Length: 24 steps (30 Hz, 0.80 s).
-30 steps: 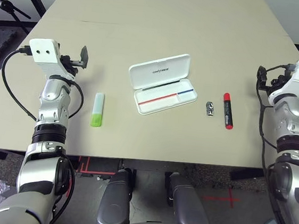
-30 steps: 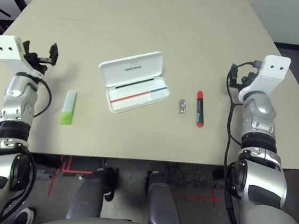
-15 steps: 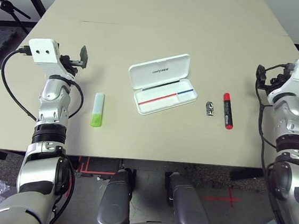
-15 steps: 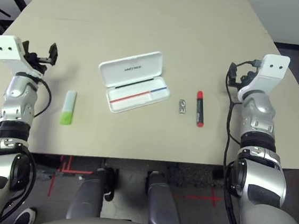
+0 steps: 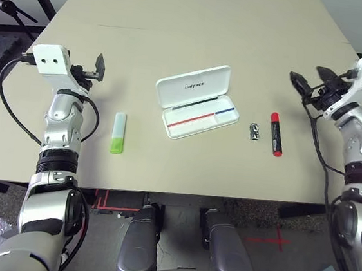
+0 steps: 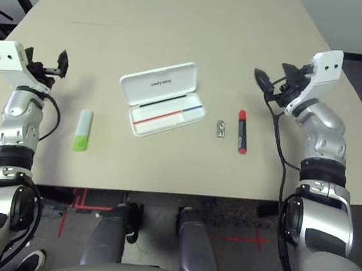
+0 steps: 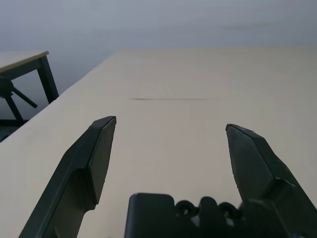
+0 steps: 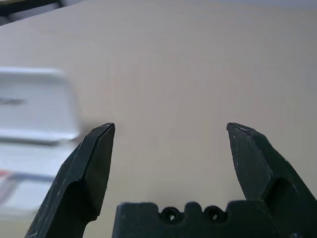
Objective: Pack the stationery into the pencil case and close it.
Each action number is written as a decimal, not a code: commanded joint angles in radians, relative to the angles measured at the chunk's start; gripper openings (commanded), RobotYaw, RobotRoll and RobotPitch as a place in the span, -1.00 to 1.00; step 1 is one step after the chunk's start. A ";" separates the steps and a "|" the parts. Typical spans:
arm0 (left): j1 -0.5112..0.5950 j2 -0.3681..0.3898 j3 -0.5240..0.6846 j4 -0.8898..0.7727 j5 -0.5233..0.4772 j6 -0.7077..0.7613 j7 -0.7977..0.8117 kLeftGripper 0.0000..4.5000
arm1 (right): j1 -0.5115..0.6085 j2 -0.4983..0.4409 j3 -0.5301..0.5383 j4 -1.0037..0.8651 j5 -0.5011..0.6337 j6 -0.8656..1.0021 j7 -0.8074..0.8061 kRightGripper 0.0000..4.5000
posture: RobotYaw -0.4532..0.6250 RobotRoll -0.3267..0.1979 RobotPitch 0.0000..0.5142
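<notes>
The pencil case [image 5: 196, 100] lies open near the middle of the beige surface [image 5: 199, 27], its white lid with small dark lettering folded back toward the far side and its tray, crossed by a red and blue stripe, facing up on the near side. The case sits slightly turned, its right end farther away than its left.

To the left of the case, well apart from it, a pale green-and-white bar [image 5: 118, 132] lies lengthwise, its green end nearest the front edge. To the right of the case lies a tiny black-and-silver clip [image 5: 254, 131], and just beside that, farther right, a red marker [image 5: 276, 134] with its red cap pointing to the far side. None of the three items touches the case or another item.

The left gripper [image 5: 98, 68] hangs above the left part of the surface, beyond the bar, its fingers [image 7: 96, 153] spread wide with nothing between them. The right gripper [image 5: 306, 80] is raised at the right side, beyond the marker, pointing left toward the middle; its fingers [image 8: 91, 168] are likewise spread wide and hold nothing, with the blurred case visible past them.
</notes>
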<state>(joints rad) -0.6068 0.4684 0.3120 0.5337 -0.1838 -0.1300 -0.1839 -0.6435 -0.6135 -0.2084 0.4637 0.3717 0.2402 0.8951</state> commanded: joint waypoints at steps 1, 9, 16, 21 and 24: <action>0.018 0.024 0.011 -0.080 -0.025 0.061 -0.026 0.99 | 0.052 -0.056 0.046 -0.133 0.048 0.137 0.120 1.00 | -0.28 0.25 -0.27; 0.049 0.056 -0.036 -0.366 -0.116 0.287 -0.168 0.99 | 0.090 -0.131 0.103 -0.281 0.100 0.309 0.253 1.00 | -0.25 0.25 -0.29; 0.042 0.071 -0.122 -0.625 -0.187 0.460 -0.289 0.99 | 0.108 -0.126 0.126 -0.329 0.112 0.354 0.280 1.00 | -0.25 0.25 -0.29; 0.032 0.093 -0.214 -0.768 -0.231 0.567 -0.393 0.99 | 0.125 -0.108 0.150 -0.344 0.101 0.352 0.277 1.00 | -0.25 0.25 -0.29; 0.039 0.106 -0.284 -0.831 -0.236 0.614 -0.449 0.99 | 0.133 -0.104 0.162 -0.350 0.096 0.351 0.274 1.00 | -0.25 0.25 -0.28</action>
<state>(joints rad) -0.5745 0.5588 0.0701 -0.2560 -0.4075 0.4486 -0.5963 -0.5261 -0.7209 -0.0592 0.1354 0.4703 0.5889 1.1678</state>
